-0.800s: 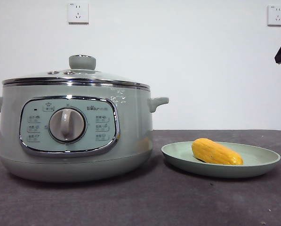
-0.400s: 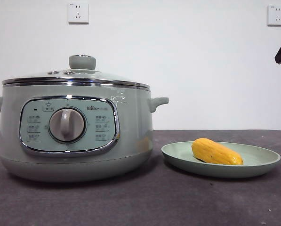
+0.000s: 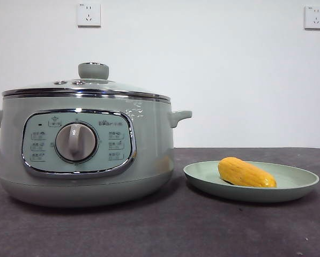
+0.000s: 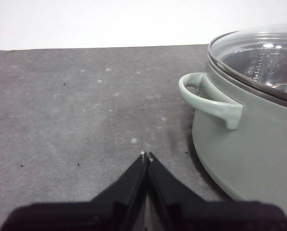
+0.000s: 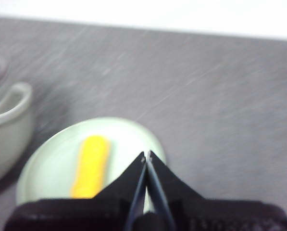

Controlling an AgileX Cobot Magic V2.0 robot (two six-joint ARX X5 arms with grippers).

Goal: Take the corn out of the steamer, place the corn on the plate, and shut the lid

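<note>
The pale-green steamer [image 3: 84, 150] stands at the left of the table with its glass lid [image 3: 90, 85] on it. The yellow corn [image 3: 246, 173] lies on the pale-green plate [image 3: 299, 187] to the steamer's right. My left gripper [image 4: 147, 156] is shut and empty, low over the table beside the steamer's side handle [image 4: 211, 99]. My right gripper [image 5: 146, 155] is shut and empty above the table, off to the right of the plate. Neither gripper shows in the front view.
The dark grey table [image 3: 165, 230] runs wide in front of the steamer and plate. Two wall sockets [image 3: 89, 14] sit on the white wall behind.
The black arm tip at the upper right edge of the front view has gone out of view. The steamer, lid, plate and corn have not moved.
</note>
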